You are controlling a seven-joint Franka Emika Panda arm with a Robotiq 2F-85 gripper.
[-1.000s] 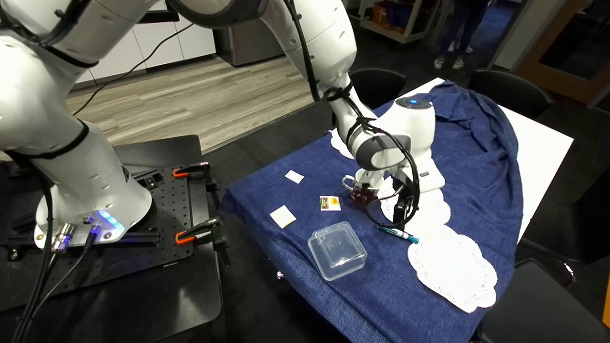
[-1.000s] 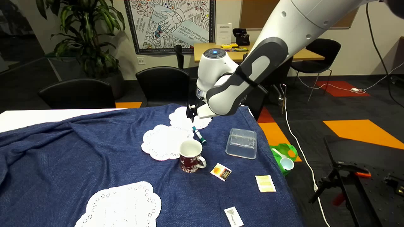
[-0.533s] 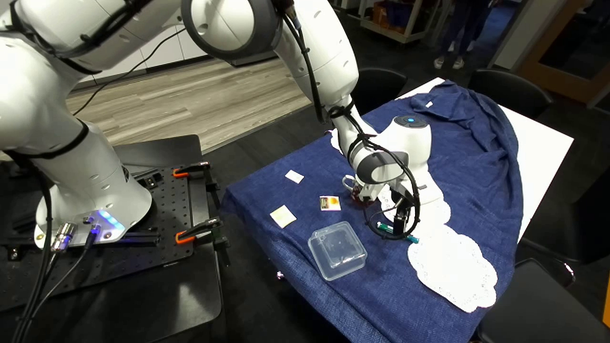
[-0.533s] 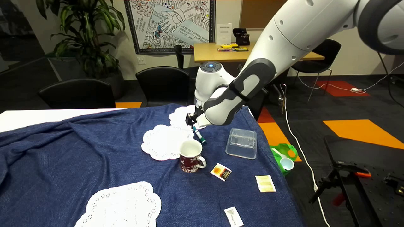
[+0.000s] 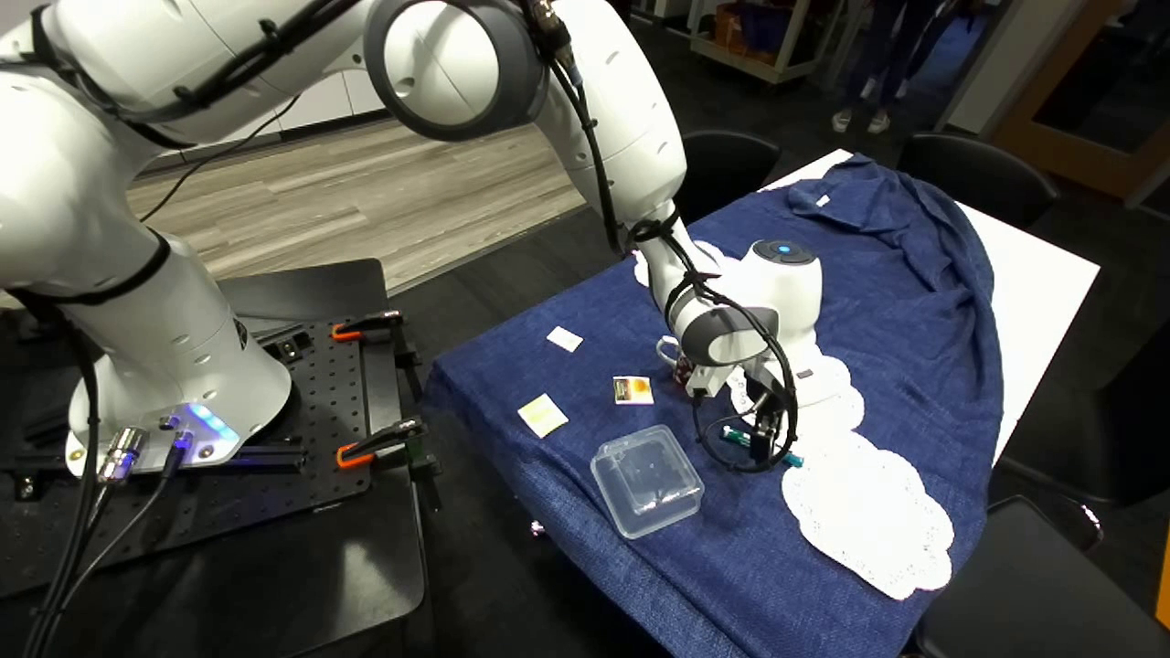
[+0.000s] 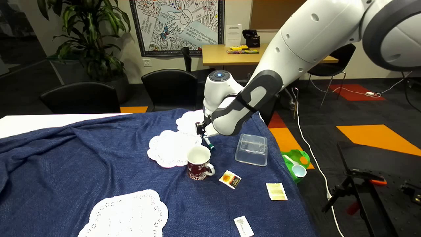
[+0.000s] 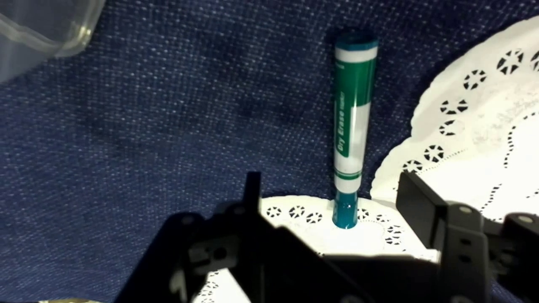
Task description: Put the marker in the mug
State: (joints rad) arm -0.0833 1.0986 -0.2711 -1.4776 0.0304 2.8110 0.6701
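The marker (image 7: 353, 113) is green, white and teal and lies on the blue cloth, one teal end over a white doily. In both exterior views the marker (image 5: 737, 437) (image 6: 208, 143) lies partly behind my gripper. My gripper (image 7: 330, 198) is open, with one finger on each side of the marker's teal end and a gap to both. It is low over the marker in both exterior views (image 5: 766, 440) (image 6: 200, 129). The mug (image 6: 199, 166) is dark red with a pale inside and stands upright near the marker. My arm hides most of the mug (image 5: 682, 373) in an exterior view.
A clear plastic container (image 5: 647, 480) stands beside the marker; its corner shows in the wrist view (image 7: 50, 29). White doilies (image 5: 868, 521) (image 6: 172, 148) lie around the marker. Small flat packets (image 6: 230, 179) lie near the mug. The cloth-covered table's edge (image 5: 585, 557) runs past the container.
My gripper has moved down closer to the marker and now covers part of it in both exterior views. The marker and the mug have not moved.
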